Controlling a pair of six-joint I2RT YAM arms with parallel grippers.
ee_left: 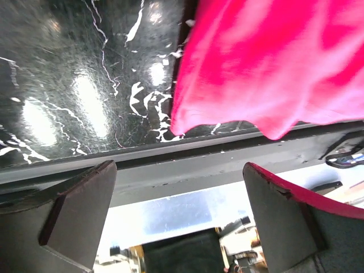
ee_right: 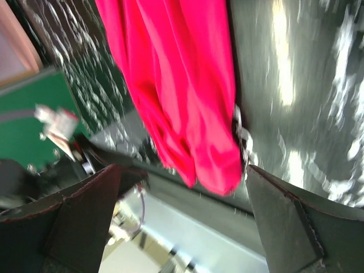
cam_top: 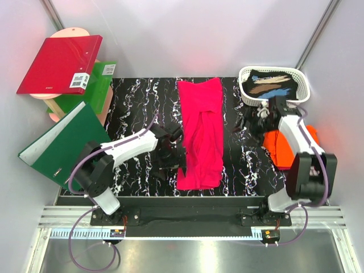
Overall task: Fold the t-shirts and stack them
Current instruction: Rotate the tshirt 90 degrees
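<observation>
Top view: magenta-pink cloth t-shirt (cam_top: 200, 133) at frame centre, folded lengthwise into strip; cross-fold judged pending. At right edge, bright orange cloth t-shirt (cam_top: 277, 147) bunched, unfolded. Nothing stacked.
Left wrist view: left gripper (ee_left: 179, 216) fingers spread, empty; pink t-shirt upper right.
Right wrist view: right gripper (ee_right: 182, 222) fingers spread, empty.

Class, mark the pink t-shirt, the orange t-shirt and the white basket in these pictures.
pink t-shirt (cam_top: 199, 136): top view, middle of the folded cloth.
orange t-shirt (cam_top: 276, 149): top view, its bunched left part.
white basket (cam_top: 272, 68): top view, far rim.
</observation>
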